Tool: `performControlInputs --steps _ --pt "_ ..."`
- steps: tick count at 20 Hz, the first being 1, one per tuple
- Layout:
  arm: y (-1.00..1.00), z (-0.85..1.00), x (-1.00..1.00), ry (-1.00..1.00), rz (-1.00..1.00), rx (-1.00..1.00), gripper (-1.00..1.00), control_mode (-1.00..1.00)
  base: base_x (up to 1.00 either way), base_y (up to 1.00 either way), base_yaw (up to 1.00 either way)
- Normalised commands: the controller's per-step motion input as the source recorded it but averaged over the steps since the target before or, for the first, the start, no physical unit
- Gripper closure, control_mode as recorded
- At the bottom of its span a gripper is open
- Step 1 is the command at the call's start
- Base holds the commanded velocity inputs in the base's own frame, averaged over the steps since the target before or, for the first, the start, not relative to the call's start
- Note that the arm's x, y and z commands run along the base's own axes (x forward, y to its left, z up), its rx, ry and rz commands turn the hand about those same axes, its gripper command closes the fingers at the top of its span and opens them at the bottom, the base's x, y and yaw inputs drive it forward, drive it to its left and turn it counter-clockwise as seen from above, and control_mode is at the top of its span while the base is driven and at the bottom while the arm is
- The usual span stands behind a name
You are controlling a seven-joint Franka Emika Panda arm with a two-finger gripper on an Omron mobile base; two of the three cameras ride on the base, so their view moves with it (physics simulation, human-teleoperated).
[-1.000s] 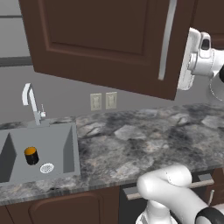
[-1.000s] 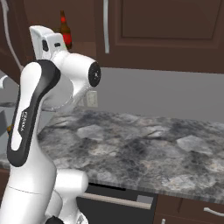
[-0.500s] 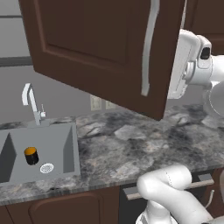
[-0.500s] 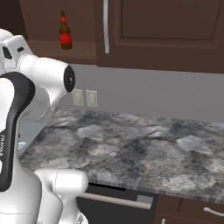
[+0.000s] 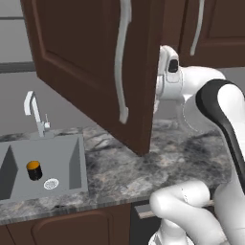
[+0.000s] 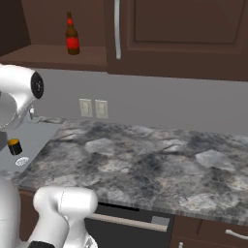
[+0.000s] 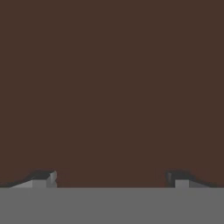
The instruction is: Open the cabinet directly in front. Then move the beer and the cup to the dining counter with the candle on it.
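The cabinet's left door (image 5: 91, 67) stands swung wide open, its silver bar handle (image 5: 122, 62) facing the left base camera. My white wrist (image 5: 167, 79) sits just behind the door's free edge. In the hand view my gripper (image 7: 111, 177) is open, its tips wide apart with nothing between them, close up against the flat brown door face (image 7: 112, 87). The beer (image 6: 72, 35), a brown bottle with a red label, stands upright on the open cabinet's shelf (image 6: 53, 55). The cup is in the sink; the dining counter and the candle are out of view.
The cabinet's right door (image 6: 184, 34) is shut, with its handle (image 6: 116, 29) beside the opening. Below lies a marbled worktop (image 6: 145, 160) with a sink (image 5: 45, 167), a faucet (image 5: 34, 112) and the black-and-orange cup (image 5: 33, 170) in the basin. Wall outlets (image 6: 93, 107) sit behind.
The door has swung further open, its free edge now out over the worktop. My arm followed it to the left, so the beer on the shelf now shows unblocked.
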Motion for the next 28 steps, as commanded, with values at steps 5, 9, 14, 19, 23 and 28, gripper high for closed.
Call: performControlInputs --steps 5,9,14,19,23,28 --pt "1.00 -0.10 0.00 0.00 0.04 0.00 -1.00 -1.00 0.00 0.00 0.00" --pt "0.95 0.00 0.01 0.00 0.00 0.00 -1.00 -1.00 0.00 0.00 0.00" --pt "0.67 0.00 0.17 0.00 0.00 0.00 -1.00 -1.00 0.00 0.00 0.00" --pt "-0.09 0.00 0.07 0.00 0.00 0.00 -1.00 -1.00 0.00 0.00 0.00" --pt "-0.65 0.01 -0.21 0.00 0.00 0.00 -1.00 -1.00 0.00 0.00 0.00" --pt "-0.74 0.11 -0.20 -0.01 -0.05 0.01 -1.00 -1.00 0.00 0.00 0.00"
